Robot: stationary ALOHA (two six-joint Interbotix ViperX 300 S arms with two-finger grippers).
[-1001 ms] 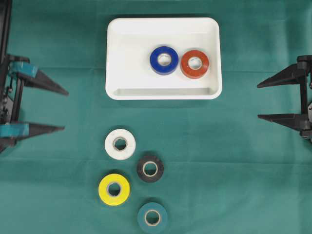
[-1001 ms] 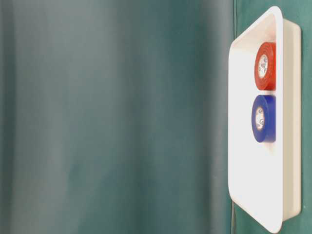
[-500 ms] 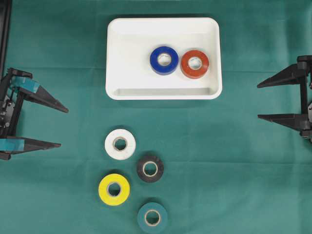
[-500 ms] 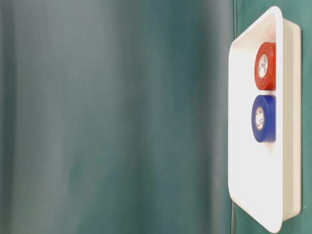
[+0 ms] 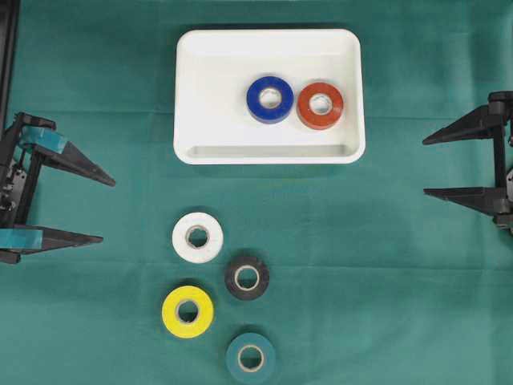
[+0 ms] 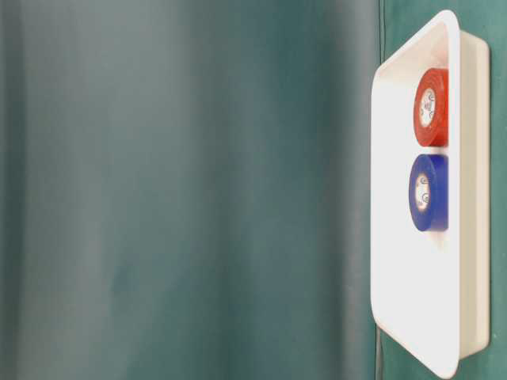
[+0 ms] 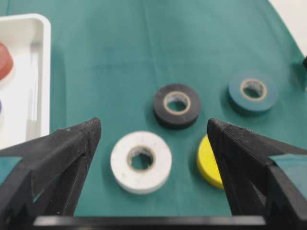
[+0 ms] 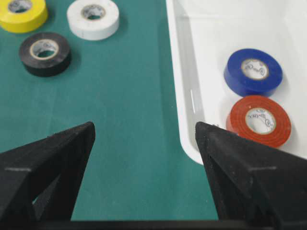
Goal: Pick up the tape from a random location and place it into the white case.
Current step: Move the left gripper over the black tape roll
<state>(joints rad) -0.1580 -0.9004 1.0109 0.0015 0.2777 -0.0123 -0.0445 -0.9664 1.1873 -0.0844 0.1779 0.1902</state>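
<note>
The white case (image 5: 208,88) lies at the top centre of the green cloth and holds a blue tape roll (image 5: 270,99) and a red tape roll (image 5: 321,105). On the cloth below it lie a white tape roll (image 5: 197,237), a black roll (image 5: 247,277), a yellow roll (image 5: 187,311) and a teal roll (image 5: 251,358). My left gripper (image 5: 107,210) stands open at the left edge, level with the white roll (image 7: 141,161) but well apart from it. My right gripper (image 5: 424,167) stands open at the right edge, empty.
In the right wrist view the case's rim (image 8: 178,96) runs close beside the right fingertip. The table-level view shows the case (image 6: 396,237) with the red and blue rolls. Green cloth (image 5: 385,281) covers the table.
The left gripper has shifted down in the overhead view, toward the level of the white roll. The right arm and the rolls have not moved.
</note>
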